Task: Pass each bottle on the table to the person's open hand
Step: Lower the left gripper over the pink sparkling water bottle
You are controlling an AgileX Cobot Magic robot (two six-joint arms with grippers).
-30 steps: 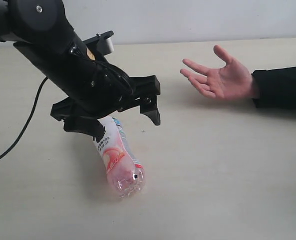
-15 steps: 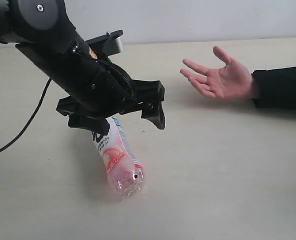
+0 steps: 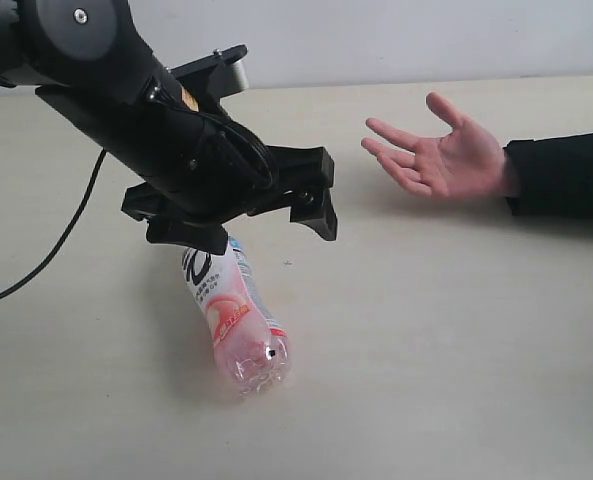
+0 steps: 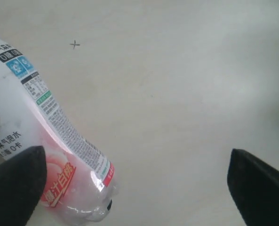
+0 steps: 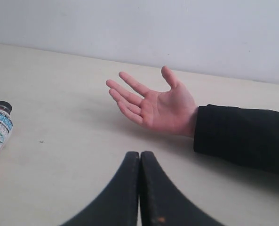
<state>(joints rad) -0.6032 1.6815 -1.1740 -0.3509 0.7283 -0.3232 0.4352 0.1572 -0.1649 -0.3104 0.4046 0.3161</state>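
We found the pink bottle lying on the pale cream worktop (plain white wall behind), beneath our wide-spread left hand; our right hand was closed tight.

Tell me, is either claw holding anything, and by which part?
Nothing is held. The left gripper hangs open over the lying bottle; the right gripper is shut on nothing.
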